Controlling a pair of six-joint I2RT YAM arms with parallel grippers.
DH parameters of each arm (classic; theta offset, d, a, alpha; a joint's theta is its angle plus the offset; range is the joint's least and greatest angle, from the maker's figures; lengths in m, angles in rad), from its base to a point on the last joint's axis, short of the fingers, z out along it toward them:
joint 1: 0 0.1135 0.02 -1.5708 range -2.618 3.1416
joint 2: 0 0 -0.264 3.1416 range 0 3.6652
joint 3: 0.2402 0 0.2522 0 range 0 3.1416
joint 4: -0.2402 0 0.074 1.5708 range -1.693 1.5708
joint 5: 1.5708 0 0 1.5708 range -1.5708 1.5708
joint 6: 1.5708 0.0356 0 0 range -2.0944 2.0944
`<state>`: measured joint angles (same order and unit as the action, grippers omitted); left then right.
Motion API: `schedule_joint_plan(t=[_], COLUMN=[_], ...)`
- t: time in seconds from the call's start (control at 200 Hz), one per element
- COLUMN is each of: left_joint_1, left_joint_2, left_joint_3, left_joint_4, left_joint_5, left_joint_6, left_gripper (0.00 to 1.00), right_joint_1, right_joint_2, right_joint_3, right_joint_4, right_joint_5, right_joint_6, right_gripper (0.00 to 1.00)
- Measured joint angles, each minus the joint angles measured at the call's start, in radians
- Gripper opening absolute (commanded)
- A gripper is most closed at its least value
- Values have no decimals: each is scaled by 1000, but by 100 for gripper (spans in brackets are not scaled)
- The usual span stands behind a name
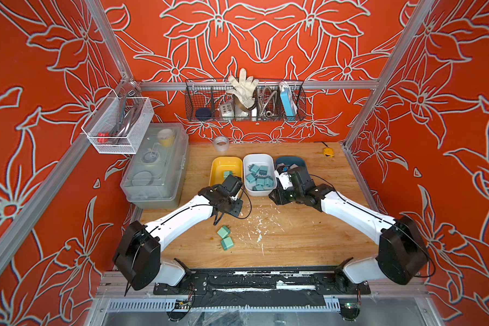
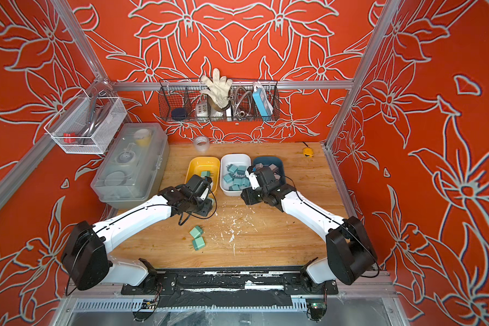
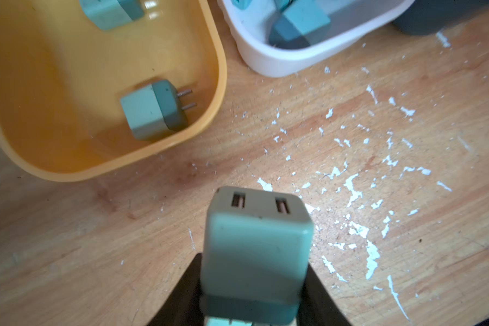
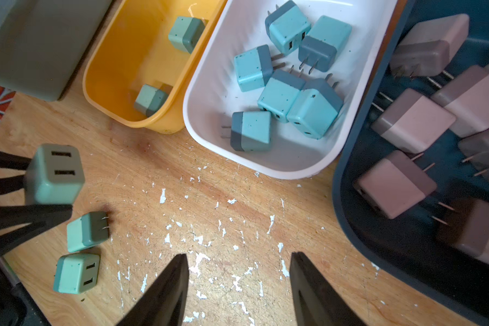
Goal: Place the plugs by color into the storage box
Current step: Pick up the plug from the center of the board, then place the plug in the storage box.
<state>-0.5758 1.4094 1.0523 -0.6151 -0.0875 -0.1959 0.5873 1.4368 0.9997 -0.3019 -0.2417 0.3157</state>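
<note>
My left gripper (image 3: 253, 264) is shut on a mint green plug (image 3: 257, 248), held above the wooden table just in front of the yellow tray (image 3: 68, 158); the right wrist view shows that plug (image 4: 54, 175) too. Two mint plugs (image 4: 185, 34) (image 4: 150, 98) lie in the yellow tray (image 1: 218, 163). The white tray (image 1: 247, 161) holds several teal plugs (image 4: 251, 69), and the dark blue tray (image 4: 378, 225) several mauve-pink ones (image 4: 412, 124). Two more mint plugs (image 1: 223, 232) (image 1: 227, 243) lie on the table. My right gripper (image 4: 239, 256) hangs open and empty before the white tray.
A translucent lidded box (image 1: 156, 166) stands left of the trays. A tape roll (image 1: 220, 143) and a yellow tape measure (image 1: 328, 152) sit at the back edge. Wire baskets (image 1: 244, 101) (image 1: 119, 124) hang on the frame. White flecks (image 1: 260, 225) mark the tabletop.
</note>
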Motion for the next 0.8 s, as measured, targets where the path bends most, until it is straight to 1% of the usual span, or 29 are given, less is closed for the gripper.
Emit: schedule_joint_plan(t=[0.16,0.31,0.43,0.515,0.606,0.646,0.736,0.801], left_joint_1=[107,200,232,242,244,245,246,248], left_joint_2=[16,115,222,304,392,428,499,529], left_joint_3=[79,162,209,237,264,279,312,332], left_joint_4=[-4,8,26,34,49,50,55,55], left_joint_5=[18,29,12,2,-11,-15,-19,-17], left_joint_6=[25,32,40,42,43,43,48,44], left_gripper=[31,31,32,36,38,40,58,63], right_joint_1=[0,0,0,0,0,0,0,0], right_joint_2=[1,6,24,37,40,40,40,40], right_joint_3=[58,108,114,114,107,102,85,77], right_joint_4=[-10,-1,2,-5,-3,-3,0,0], right_joint_5=[-1,-4,-8,-8,-8,-8,-9,-11], right_joint_6=[2,3,5,4,3,3,3,3], right_gripper=[62,62,62,62,63,63,63,63])
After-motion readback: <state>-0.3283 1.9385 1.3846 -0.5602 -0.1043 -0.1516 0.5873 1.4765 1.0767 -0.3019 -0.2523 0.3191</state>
